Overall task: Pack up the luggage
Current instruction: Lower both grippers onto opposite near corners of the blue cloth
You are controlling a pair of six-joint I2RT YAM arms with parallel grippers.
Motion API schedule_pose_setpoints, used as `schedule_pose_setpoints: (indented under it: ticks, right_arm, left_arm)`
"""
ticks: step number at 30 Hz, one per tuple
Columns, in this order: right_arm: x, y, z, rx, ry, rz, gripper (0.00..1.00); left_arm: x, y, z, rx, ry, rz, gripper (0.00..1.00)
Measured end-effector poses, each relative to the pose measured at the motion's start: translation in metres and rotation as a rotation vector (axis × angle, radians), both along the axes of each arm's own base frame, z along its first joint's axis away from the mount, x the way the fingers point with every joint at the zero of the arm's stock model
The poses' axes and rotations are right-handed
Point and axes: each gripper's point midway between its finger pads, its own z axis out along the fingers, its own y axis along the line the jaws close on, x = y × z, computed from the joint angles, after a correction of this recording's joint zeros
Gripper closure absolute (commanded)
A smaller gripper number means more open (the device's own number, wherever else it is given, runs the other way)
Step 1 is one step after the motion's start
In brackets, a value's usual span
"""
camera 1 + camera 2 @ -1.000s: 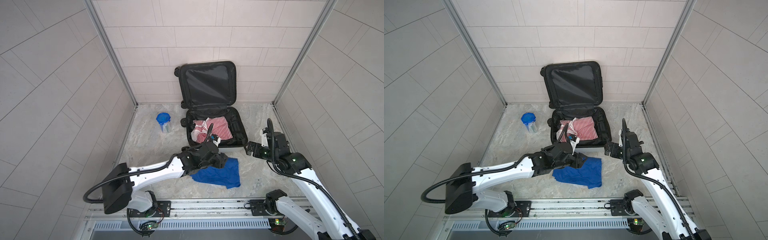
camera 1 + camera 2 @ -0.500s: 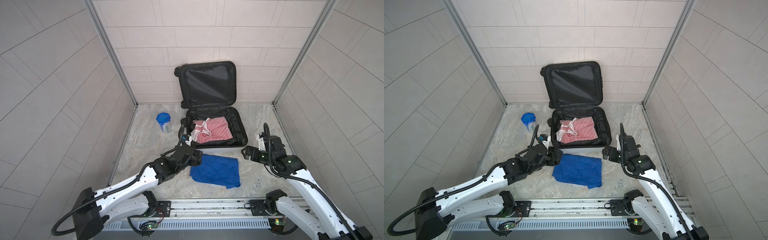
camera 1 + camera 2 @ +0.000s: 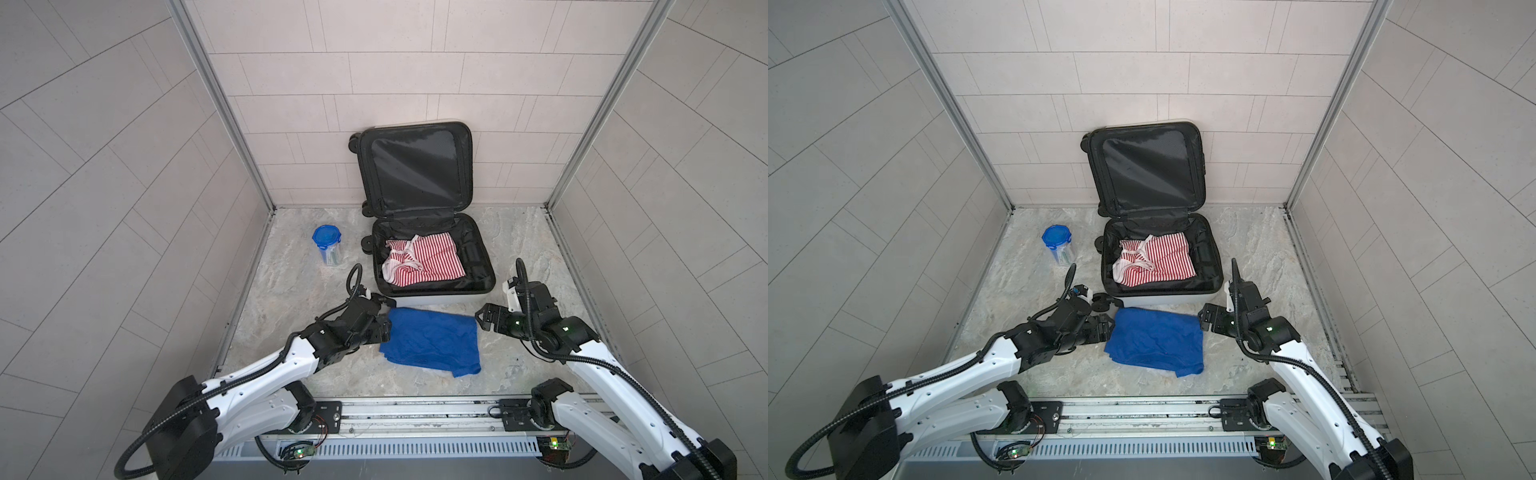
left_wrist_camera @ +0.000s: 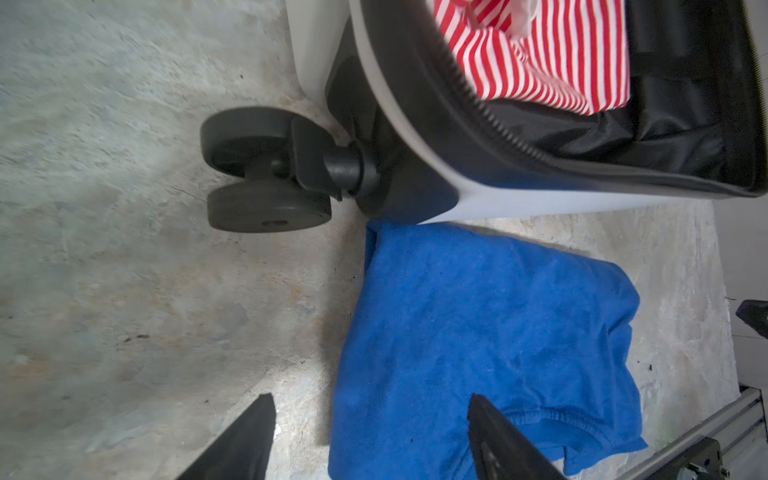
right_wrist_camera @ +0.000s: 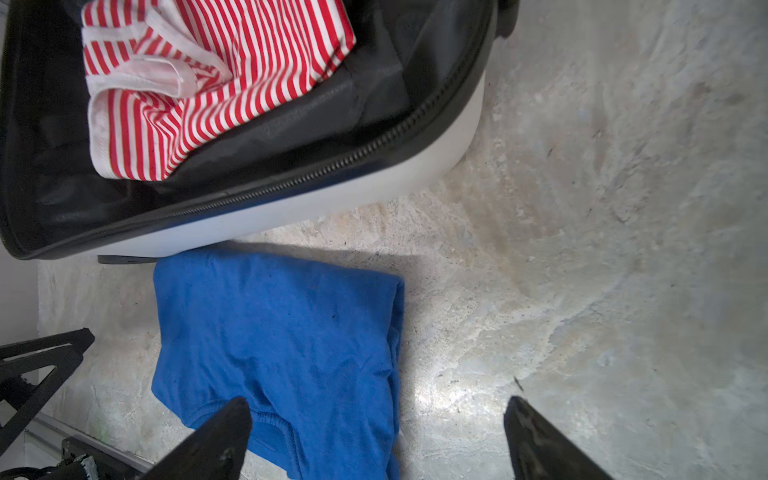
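Lining up on the blue shirt [image 3: 432,345] is the step I judge to be in hand. The striped top [image 3: 428,259] already lies in the open suitcase [image 3: 436,297], which sits just ahead of both grippers. My left gripper [image 4: 370,401] stands spread at one edge of the shirt, one jaw over cloth, the other over bare floor [image 4: 124,291], holding nothing. My right gripper [image 5: 376,403] gapes wide at the opposite edge, also empty. Next, both need to drop, pinch the cloth and lift it over the rim.
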Motion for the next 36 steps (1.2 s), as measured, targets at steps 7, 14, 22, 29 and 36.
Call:
schedule_pose_setpoints:
  ticks: [7, 14, 22, 29, 36]
  right_arm:
    - [-0.012, 0.006, -0.028, 0.006, 0.06, 0.012, 0.06]
    - [-0.02, 0.015, -0.047, 0.022, 0.099, 0.026, 0.06]
    - [-0.025, 0.025, -0.06, 0.033, 0.135, 0.045, 0.06]
    - [-0.031, 0.03, -0.071, 0.053, 0.15, 0.052, 0.06]
    - [-0.03, 0.034, -0.071, 0.085, 0.127, 0.041, 0.06]
  left_arm:
    - [-0.002, -0.015, -0.026, -0.013, 0.071, -0.032, 0.25]
    - [-0.007, -0.027, -0.048, -0.019, 0.15, -0.075, 0.31]
    - [-0.005, -0.046, -0.054, -0.078, 0.164, -0.123, 0.36]
    - [-0.006, -0.049, -0.054, -0.106, 0.157, -0.134, 0.38]
    - [-0.013, -0.054, -0.054, -0.111, 0.154, -0.158, 0.4]
